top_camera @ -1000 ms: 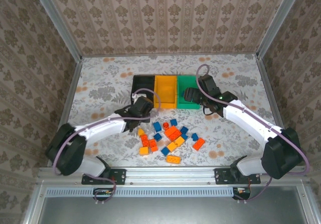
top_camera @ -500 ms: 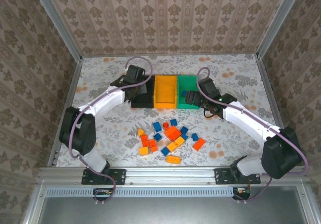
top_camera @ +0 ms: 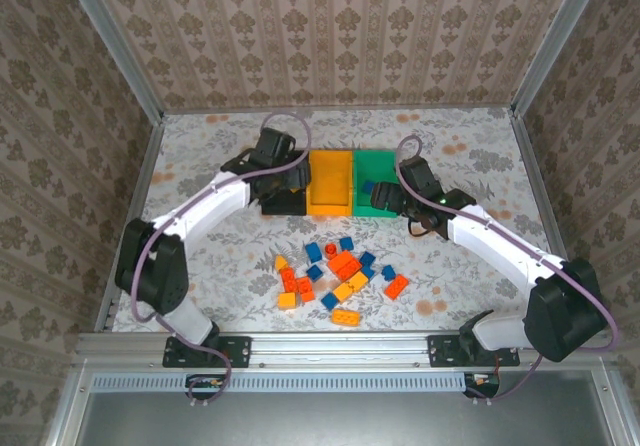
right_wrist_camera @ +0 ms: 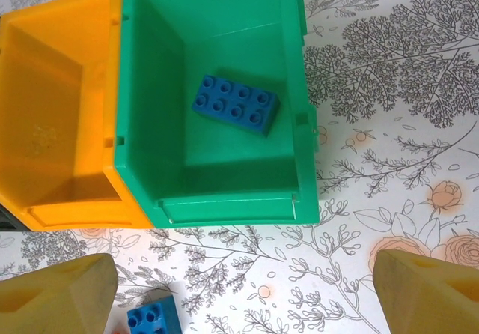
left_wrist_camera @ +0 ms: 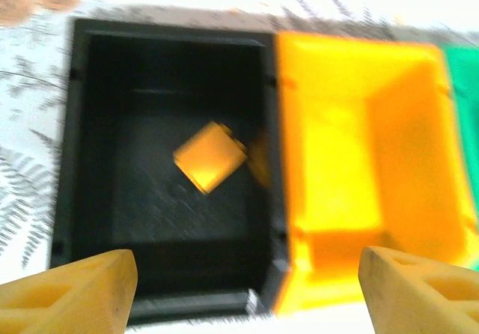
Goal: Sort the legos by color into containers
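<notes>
Flowered wallpaper closes in three sides of a table (top_camera: 200, 166) covered in a pale floral print. Toward the far middle of it three bins stand joined in a row: a black bin (top_camera: 283, 204) on the left, an orange-yellow bin (top_camera: 330, 181) in the centre and a green bin (top_camera: 372, 164) on the right.

Seen from above, the left arm reaches over the far left part of the row, its wrist above the black bin. The left gripper (left_wrist_camera: 247, 285) looks down at a slant into that bin with its tan fingers (left_wrist_camera: 71, 289) spread wide and nothing between them. Below it a yellow-orange brick (left_wrist_camera: 209, 156) shows against the black floor, turned at an angle and blurred, so I cannot tell whether it lies flat.

The right arm comes in from the right, and its wrist hangs by the near right corner of the green bin. The right gripper (right_wrist_camera: 247, 289) is spread wide too and holds nothing. Inside the green bin lies one blue brick (right_wrist_camera: 236, 104), studs up, slightly skewed. A smaller blue piece (right_wrist_camera: 153, 319) sits on the table just near of the bins.

The loose legos (top_camera: 335, 276) – yellow-orange, red-orange and blue – lie scattered in a cluster on the near middle of the table, well apart from the bins and between the two arms.
</notes>
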`<action>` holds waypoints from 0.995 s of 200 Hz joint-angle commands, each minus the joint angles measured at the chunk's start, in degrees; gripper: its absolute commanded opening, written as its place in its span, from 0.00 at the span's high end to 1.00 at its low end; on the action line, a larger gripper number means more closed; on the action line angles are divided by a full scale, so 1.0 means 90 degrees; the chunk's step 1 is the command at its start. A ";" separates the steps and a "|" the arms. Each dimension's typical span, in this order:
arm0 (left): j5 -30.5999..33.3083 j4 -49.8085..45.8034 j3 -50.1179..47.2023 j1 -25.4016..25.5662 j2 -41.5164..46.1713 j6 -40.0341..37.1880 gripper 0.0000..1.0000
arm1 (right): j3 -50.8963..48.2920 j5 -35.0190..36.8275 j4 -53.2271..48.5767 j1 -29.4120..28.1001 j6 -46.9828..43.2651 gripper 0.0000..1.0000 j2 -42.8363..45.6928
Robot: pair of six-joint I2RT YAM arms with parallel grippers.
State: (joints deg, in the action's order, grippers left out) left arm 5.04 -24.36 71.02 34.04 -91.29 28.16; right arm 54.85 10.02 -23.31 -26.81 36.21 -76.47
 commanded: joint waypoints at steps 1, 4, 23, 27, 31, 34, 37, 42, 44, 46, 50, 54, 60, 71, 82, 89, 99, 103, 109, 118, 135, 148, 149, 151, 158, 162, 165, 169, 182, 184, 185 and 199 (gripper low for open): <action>-0.0664 -0.0532 -0.0406 0.0577 0.0235 -0.0401 0.21 | -0.0176 -0.0078 -0.0052 0.0054 0.0040 0.10 0.0174; -0.0741 -0.0566 -0.0453 0.0660 0.0235 -0.0451 0.21 | -0.0184 -0.0078 -0.0047 0.0058 0.0040 0.10 0.0176; -0.1215 -0.0637 -0.0762 0.1127 0.0147 -0.0548 0.21 | -0.0252 -0.0091 -0.0025 0.0077 0.0035 0.10 0.0203; -0.1257 -0.0656 -0.0785 0.1253 0.0105 -0.0559 0.22 | -0.0263 -0.0089 -0.0023 0.0081 0.0033 0.10 0.0205; -0.1264 -0.0669 -0.0799 0.1366 0.0083 -0.0586 0.23 | -0.0278 -0.0093 -0.0018 0.0092 0.0031 0.10 0.0206; -0.1239 -0.0680 -0.0801 0.1452 0.0060 -0.0590 0.24 | -0.0275 -0.0089 -0.0026 0.0097 0.0035 0.10 0.0214; -0.1185 -0.0704 -0.0803 0.1518 0.0040 -0.0603 0.24 | -0.0283 -0.0083 -0.0029 0.0098 0.0030 0.10 0.0215; -0.1094 -0.0744 -0.0797 0.1667 0.0017 -0.0627 0.26 | -0.0284 -0.0084 -0.0036 0.0100 0.0030 0.10 0.0224; -0.1057 -0.0756 -0.0798 0.1730 0.0001 -0.0641 0.27 | -0.0286 -0.0077 -0.0039 0.0106 0.0030 0.10 0.0237; -0.1014 -0.0767 -0.0789 0.1785 -0.0010 -0.0647 0.27 | -0.0297 -0.0076 -0.0037 0.0112 0.0030 0.10 0.0238; -0.0935 -0.0787 -0.0789 0.1868 -0.0031 -0.0640 0.28 | -0.0310 -0.0078 -0.0046 0.0117 0.0030 0.10 0.0248; -0.0890 -0.0806 -0.0791 0.1942 -0.0068 -0.0639 0.29 | -0.0321 -0.0078 -0.0039 0.0124 0.0035 0.10 0.0259; -0.0831 -0.0809 -0.0788 0.2035 -0.0116 -0.0634 0.30 | -0.0340 -0.0079 -0.0037 0.0127 0.0030 0.10 0.0285; -0.0750 -0.0808 -0.0785 0.2137 -0.0199 -0.0612 0.32 | -0.0362 -0.0088 -0.0042 0.0144 0.0034 0.10 0.0329; -0.0693 -0.0787 -0.0785 0.2180 -0.0277 -0.0612 0.34 | -0.0372 -0.0088 -0.0045 0.0155 0.0033 0.10 0.0354; -0.0683 -0.0761 -0.0791 0.2212 -0.0328 -0.0610 0.36 | -0.0377 -0.0098 -0.0058 0.0157 0.0037 0.10 0.0371; -0.0659 -0.0758 -0.0763 0.2257 -0.0405 -0.0615 0.38 | -0.0382 -0.0098 -0.0071 0.0166 0.0032 0.10 0.0389; -0.0634 -0.0772 -0.0742 0.2276 -0.0443 -0.0611 0.38 | -0.0382 -0.0098 -0.0083 0.0173 0.0030 0.10 0.0399; -0.0564 -0.0825 -0.0697 0.2301 -0.0507 -0.0610 0.38 | -0.0388 -0.0098 -0.0091 0.0183 0.0032 0.10 0.0426; -0.0459 -0.0925 -0.0639 0.2319 -0.0594 -0.0618 0.38 | -0.0401 -0.0099 -0.0094 0.0195 0.0020 0.10 0.0462; -0.0326 -0.0974 -0.0638 0.2341 -0.0701 -0.0601 0.39 | -0.0430 -0.0108 -0.0087 0.0229 0.0012 0.10 0.0528; -0.0325 -0.0957 -0.0651 0.2354 -0.0782 -0.0593 0.40 | -0.0445 -0.0117 -0.0097 0.0251 0.0010 0.10 0.0574; -0.0325 -0.0951 -0.0653 0.2357 -0.0788 -0.0591 0.40 | -0.0447 -0.0117 -0.0091 0.0257 0.0015 0.10 0.0575; -0.0316 -0.0947 -0.0650 0.2359 -0.0798 -0.0598 0.40 | -0.0457 -0.0125 -0.0087 0.0260 0.0012 0.10 0.0576; -0.0307 -0.0918 -0.0665 0.2365 -0.0846 -0.0593 0.40 | -0.0469 -0.0127 -0.0086 0.0267 0.0010 0.10 0.0591; -0.0322 -0.0902 -0.0665 0.2365 -0.0880 -0.0593 0.41 | -0.0476 -0.0127 -0.0087 0.0277 0.0010 0.10 0.0596; -0.0325 -0.0890 -0.0656 0.2366 -0.0905 -0.0597 0.42 | -0.0479 -0.0134 -0.0086 0.0286 0.0010 0.10 0.0612; -0.0323 -0.0879 -0.0650 0.2368 -0.0935 -0.0595 0.43 | -0.0484 -0.0137 -0.0091 0.0291 0.0013 0.10 0.0612; -0.0299 -0.0863 -0.0626 0.2375 -0.1008 -0.0600 0.45 | -0.0505 -0.0148 -0.0086 0.0317 0.0010 0.10 0.0633; -0.0297 -0.0854 -0.0614 0.2364 -0.1021 -0.0600 0.46 | -0.0503 -0.0147 -0.0096 0.0319 0.0013 0.10 0.0634; -0.0296 -0.0851 -0.0615 0.2367 -0.1025 -0.0600 0.46 | -0.0505 -0.0147 -0.0096 0.0321 0.0008 0.10 0.0647; -0.0275 -0.0867 -0.0582 0.2369 -0.1074 -0.0609 0.47 | -0.0511 -0.0156 -0.0112 0.0341 0.0001 0.10 0.0680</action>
State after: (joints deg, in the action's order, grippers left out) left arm 1.50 -31.05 64.27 55.00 -99.07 23.46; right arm 51.20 9.37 -23.35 -24.29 36.18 -72.03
